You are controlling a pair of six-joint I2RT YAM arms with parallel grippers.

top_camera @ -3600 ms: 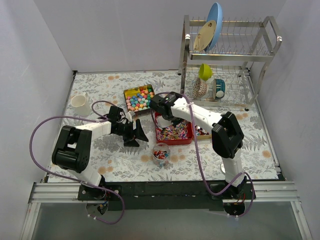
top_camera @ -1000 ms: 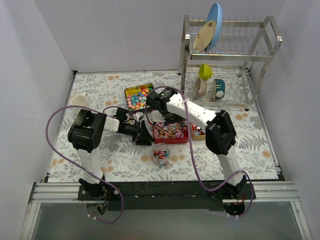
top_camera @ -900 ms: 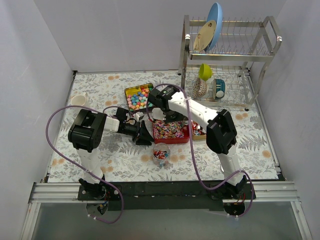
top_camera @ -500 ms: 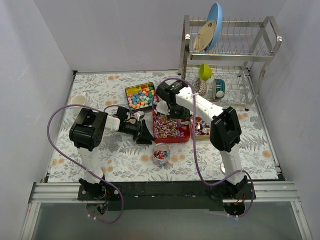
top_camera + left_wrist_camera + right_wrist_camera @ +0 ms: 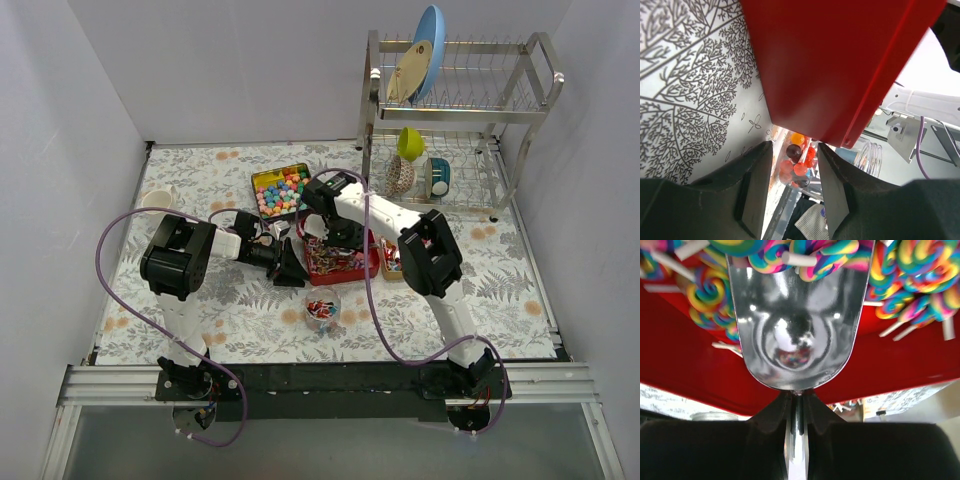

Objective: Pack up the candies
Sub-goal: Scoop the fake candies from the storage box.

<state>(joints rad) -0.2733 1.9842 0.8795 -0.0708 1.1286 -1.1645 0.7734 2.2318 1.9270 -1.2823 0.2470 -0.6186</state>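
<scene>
Leaf-printed cloth covers the table [image 5: 200,300], with a dish rack [image 5: 460,110] at the upper right of the overhead view and your work crowded into the middle. The candies [image 5: 900,270] nearest your tool are swirled lollipops on white sticks, heaped in the red tin [image 5: 830,65] at centre frame. More of them, pastel balls [image 5: 282,195], fill a yellow tin [image 5: 262,178] just above and left of it. A glass cup [image 5: 322,293] with a small handful inside stands just below it.

Your right fingers [image 5: 765,432] are pressed onto the thin handle of a metal scoop [image 5: 795,335]. Its bowl has lollipops on the front part, and its lip is nosed against the pile at the top of the right wrist view. Your left fingers [image 5: 757,175] are spread, with nothing between them. Their tips are right up at the red tin's wall, on its left side in the overhead view, but I cannot tell whether they touch it.

Expect the lollipops to be light, hard and brittle, with sticks that snag on one another, so I judge they will come up in clumps rather than singly. They will likely skid on the polished bowl. Don't pinch them. Take them from underneath, driving the lip low under the heap, then lift level. The red tin looks light enough to slide when pushed, so bracing its wall with your left fingers seems wise.
</scene>
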